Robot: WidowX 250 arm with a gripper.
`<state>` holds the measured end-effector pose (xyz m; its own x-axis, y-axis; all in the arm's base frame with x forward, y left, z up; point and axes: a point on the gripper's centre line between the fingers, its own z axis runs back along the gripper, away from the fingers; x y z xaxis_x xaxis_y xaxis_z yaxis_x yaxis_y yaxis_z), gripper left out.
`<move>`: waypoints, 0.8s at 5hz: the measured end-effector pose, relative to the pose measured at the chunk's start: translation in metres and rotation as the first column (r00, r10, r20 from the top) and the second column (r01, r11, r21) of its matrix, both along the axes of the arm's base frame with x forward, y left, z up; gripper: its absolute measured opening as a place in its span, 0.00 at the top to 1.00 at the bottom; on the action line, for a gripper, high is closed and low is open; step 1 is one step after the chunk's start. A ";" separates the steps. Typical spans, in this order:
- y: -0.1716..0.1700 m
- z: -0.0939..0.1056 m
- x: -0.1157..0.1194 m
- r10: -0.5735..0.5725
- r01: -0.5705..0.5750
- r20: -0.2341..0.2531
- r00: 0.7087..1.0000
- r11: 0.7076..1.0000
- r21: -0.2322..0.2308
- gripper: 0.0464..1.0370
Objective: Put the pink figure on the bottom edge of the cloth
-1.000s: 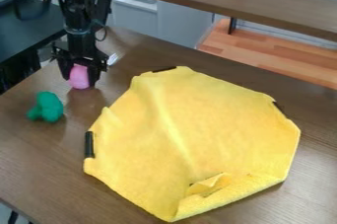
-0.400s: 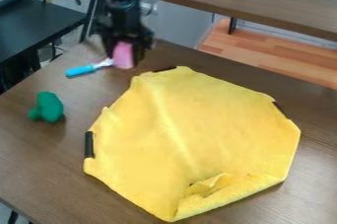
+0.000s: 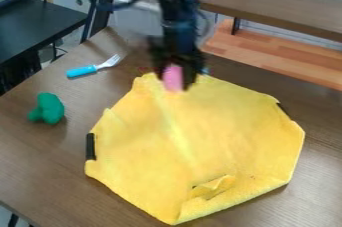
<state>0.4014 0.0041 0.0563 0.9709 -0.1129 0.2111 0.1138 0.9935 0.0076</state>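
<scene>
One pink rounded figure (image 3: 173, 78), pinched in black two-finger tool (image 3: 176, 80), shifted from near brown worktop's (image 3: 40, 161) left edge to above yellow fabric cloth (image 3: 220, 121); bottom edge still ahead.

Brown surface (image 3: 40, 163) with cloth (image 3: 207, 131), fork (image 3: 81, 71) and green toy (image 3: 48, 108).
The yellow cloth lies spread out, its lower edge folded over and creased, a black strip (image 3: 91, 146) along its left edge. The green toy sits left of it, apart; the blue-handled fork lies beyond the toy, tines pointing away from the handle toward the upper right.
</scene>
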 end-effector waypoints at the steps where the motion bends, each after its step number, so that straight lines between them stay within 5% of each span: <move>1: -0.049 -0.009 -0.008 -0.100 0.101 -0.010 0.995 0.995 0.016 0.29; 4: -0.097 -0.041 -0.050 -0.245 0.248 -0.097 0.965 0.969 0.020 0.29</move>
